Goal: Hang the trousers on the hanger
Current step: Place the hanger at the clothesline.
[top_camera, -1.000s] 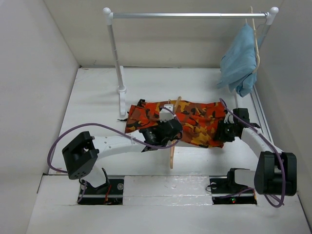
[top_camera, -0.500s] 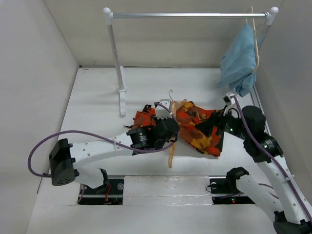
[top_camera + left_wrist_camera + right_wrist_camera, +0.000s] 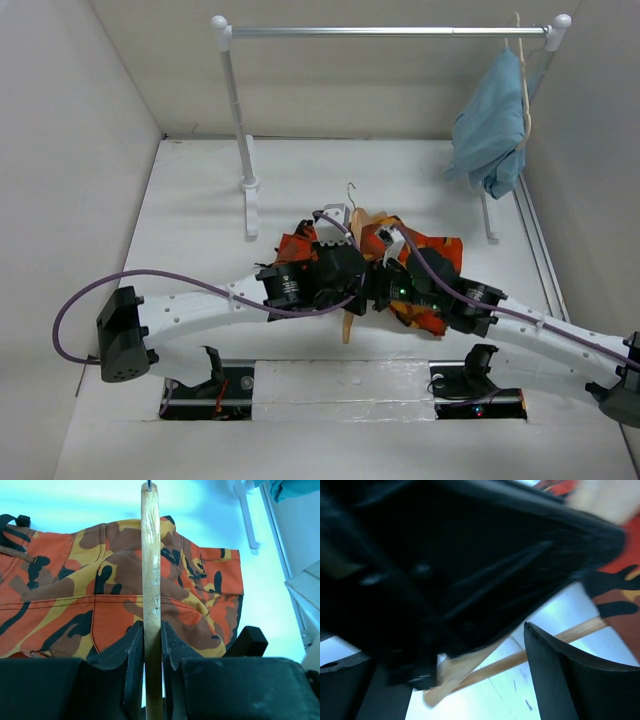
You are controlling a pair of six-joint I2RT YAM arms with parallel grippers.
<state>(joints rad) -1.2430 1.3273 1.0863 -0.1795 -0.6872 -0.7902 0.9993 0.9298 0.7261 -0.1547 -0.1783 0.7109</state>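
My left claw (image 3: 151,630) pinched the hanger (image 3: 150,555), the trousers (image 3: 65,595) lying beyond it. My right claw (image 3: 440,680) stood spread. Draping was unfinished; next, I judged, regrasp the cloth.

Left arm (image 3: 300,285) close before right hand (image 3: 385,283)

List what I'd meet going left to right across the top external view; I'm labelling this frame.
rack's left post → hanger → light blue garment. The trousers are left out because they overlap the hanger.
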